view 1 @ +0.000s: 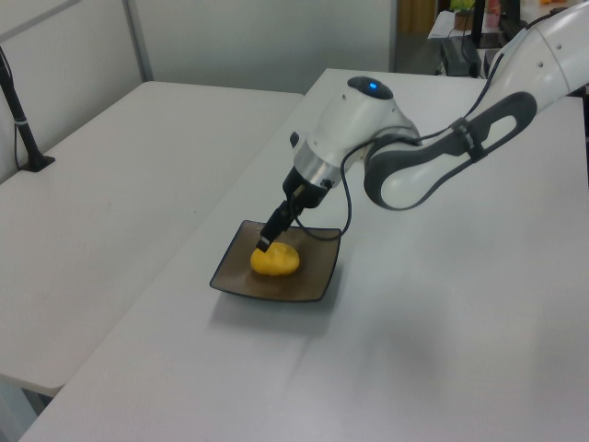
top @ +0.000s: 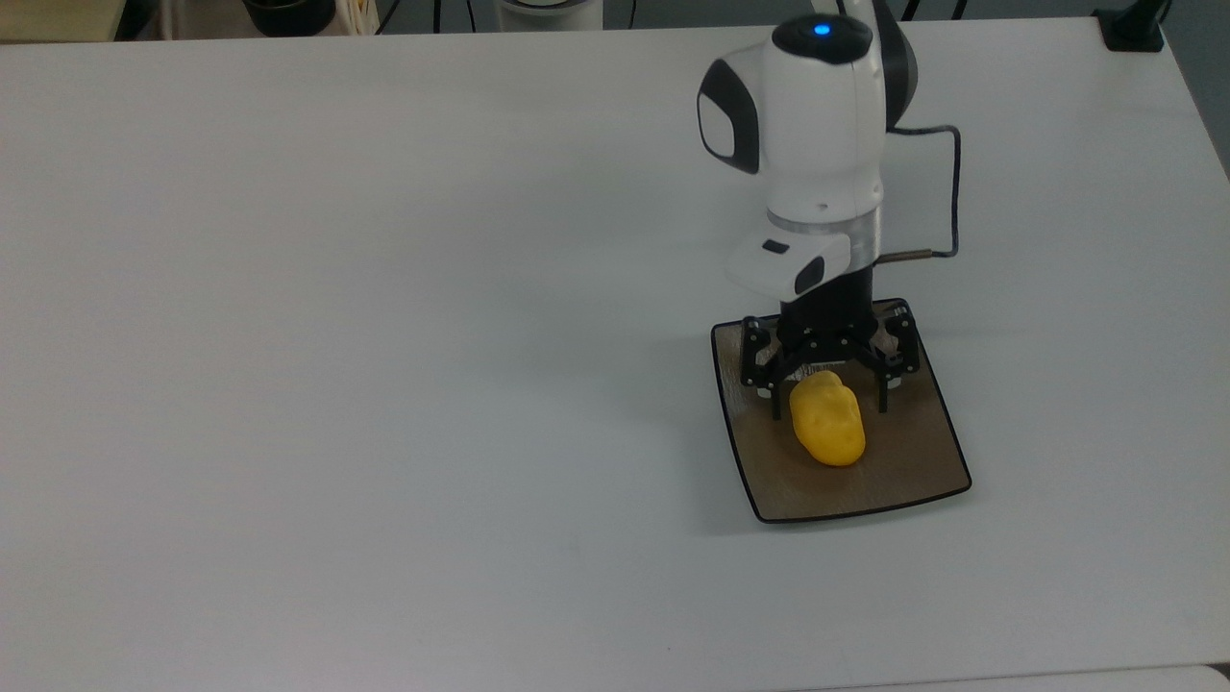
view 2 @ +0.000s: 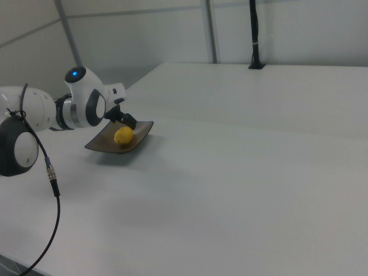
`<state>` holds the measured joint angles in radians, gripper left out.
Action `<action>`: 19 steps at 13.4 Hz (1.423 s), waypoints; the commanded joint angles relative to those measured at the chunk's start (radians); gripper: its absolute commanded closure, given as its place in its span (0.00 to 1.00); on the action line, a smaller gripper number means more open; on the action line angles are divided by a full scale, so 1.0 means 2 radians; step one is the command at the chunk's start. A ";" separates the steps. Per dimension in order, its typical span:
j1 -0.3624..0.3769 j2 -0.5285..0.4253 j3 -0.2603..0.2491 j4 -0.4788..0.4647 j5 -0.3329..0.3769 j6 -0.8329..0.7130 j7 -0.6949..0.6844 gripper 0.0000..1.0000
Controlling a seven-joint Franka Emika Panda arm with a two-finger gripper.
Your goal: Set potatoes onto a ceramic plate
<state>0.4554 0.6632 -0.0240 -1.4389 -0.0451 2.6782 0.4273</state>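
The yellow bumpy potato lies on the square brown ceramic plate, near the plate's middle. My gripper hangs just above the potato's far end, open, with its two black fingers spread to either side and holding nothing. In the top view the gripper's black base covers the middle of the plate's back edge.
The plate rests on a wide white table toward the top view's right. A black cable loops off the wrist. A black post stands at a table corner.
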 commanded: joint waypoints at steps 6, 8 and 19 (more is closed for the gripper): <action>-0.063 -0.232 0.001 -0.080 0.000 -0.343 0.014 0.00; -0.090 -0.283 0.003 -0.082 0.027 -0.434 0.016 0.00; -0.154 -0.375 0.002 -0.133 0.029 -0.505 -0.182 0.00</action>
<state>0.1585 -0.0710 -0.0270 -1.6725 0.0066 1.6461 0.2571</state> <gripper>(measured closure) 0.000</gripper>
